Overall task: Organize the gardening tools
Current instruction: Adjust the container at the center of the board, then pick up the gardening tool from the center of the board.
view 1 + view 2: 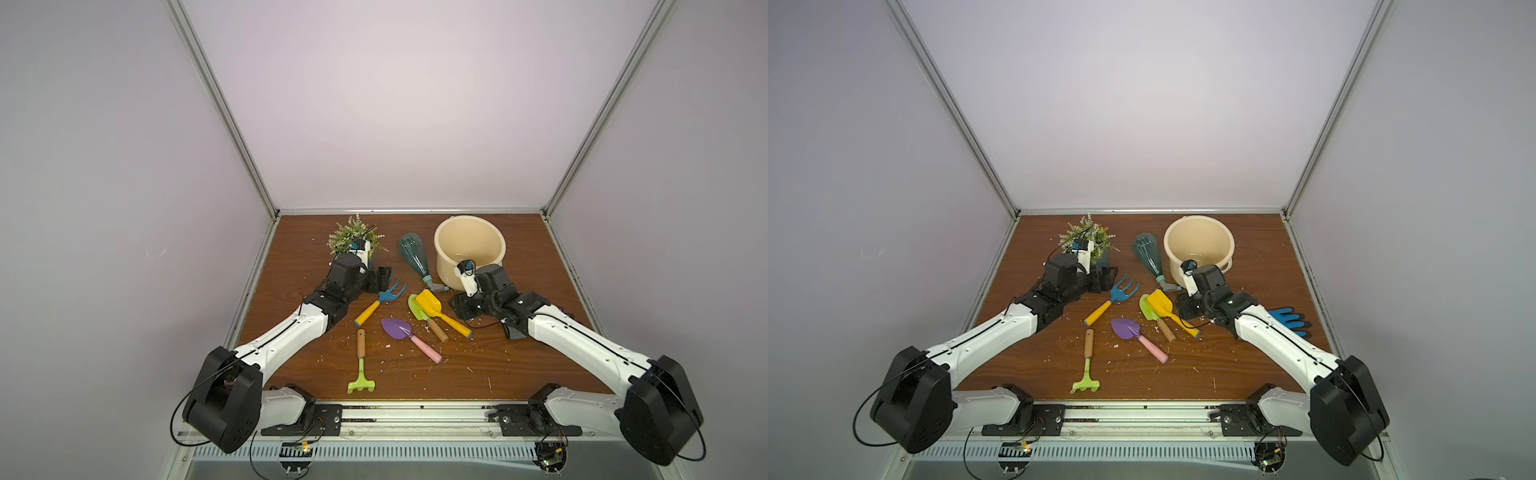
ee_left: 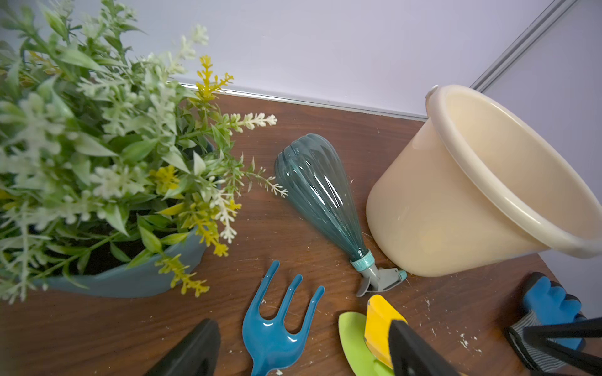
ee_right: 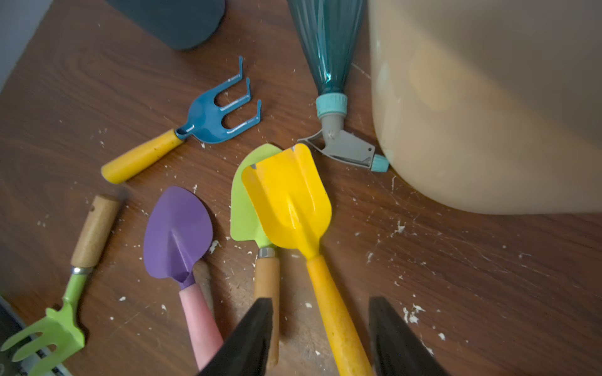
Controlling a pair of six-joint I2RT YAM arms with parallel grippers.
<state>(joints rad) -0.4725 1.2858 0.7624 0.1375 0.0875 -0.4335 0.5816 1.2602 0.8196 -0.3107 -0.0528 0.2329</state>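
Note:
Several tools lie on the wooden table: blue fork [image 1: 384, 296], yellow scoop [image 1: 430, 304] overlapping a lime-green trowel [image 1: 414, 306], purple trowel [image 1: 397, 328], lime-green rake [image 1: 360, 384]. A teal spray bottle [image 1: 413, 254] lies on its side by the bucket. My left gripper [image 2: 301, 322] is open just above the blue fork's [image 2: 273, 338] head, next to the plant. My right gripper [image 3: 319, 301] is open, well above the table, on its way to the yellow scoop; the handle is not yet between the fingers.
A cream bucket [image 1: 446, 257] stands upright at the back right, its spout-side neighbour the bottle. A potted plant [image 1: 353, 240] stands at the back left. A blue-fingered glove [image 1: 1287, 320] lies beside the right arm. White crumbs dot the table.

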